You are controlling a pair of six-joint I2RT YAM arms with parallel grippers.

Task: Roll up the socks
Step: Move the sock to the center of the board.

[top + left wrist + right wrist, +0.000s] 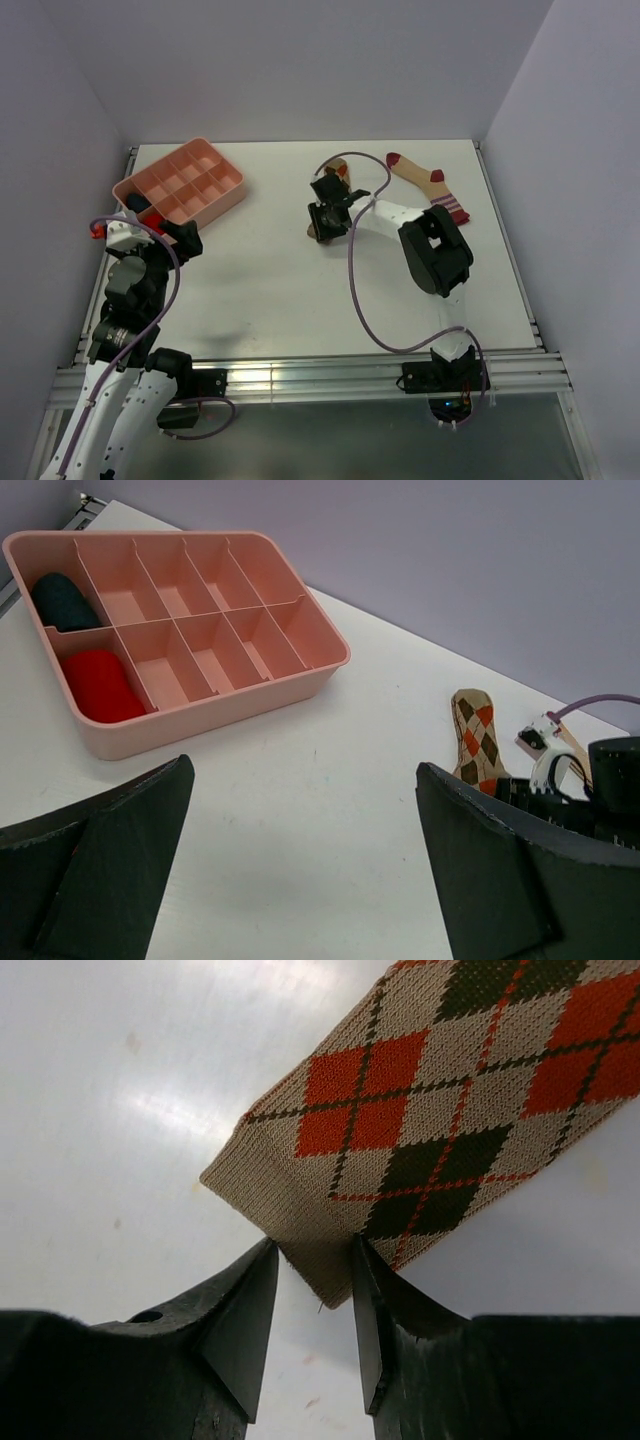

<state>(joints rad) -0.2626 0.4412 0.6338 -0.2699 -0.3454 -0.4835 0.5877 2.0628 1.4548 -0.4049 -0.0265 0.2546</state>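
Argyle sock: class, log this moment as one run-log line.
step: grasp | right end effector: astride argyle sock corner, grip unclear | left end effector: open, empty | striped sock: flat, untouched

Brown-orange-tan argyle sock: knitted cloth, fine weave, matt.
White tabletop: smooth, faint sheen, soft glare patches.
Pink compartment tray: moulded plastic, smooth, satin.
Right gripper jaws: black plastic, matt, finely grained.
Near-edge rails: bare metal, bright reflections.
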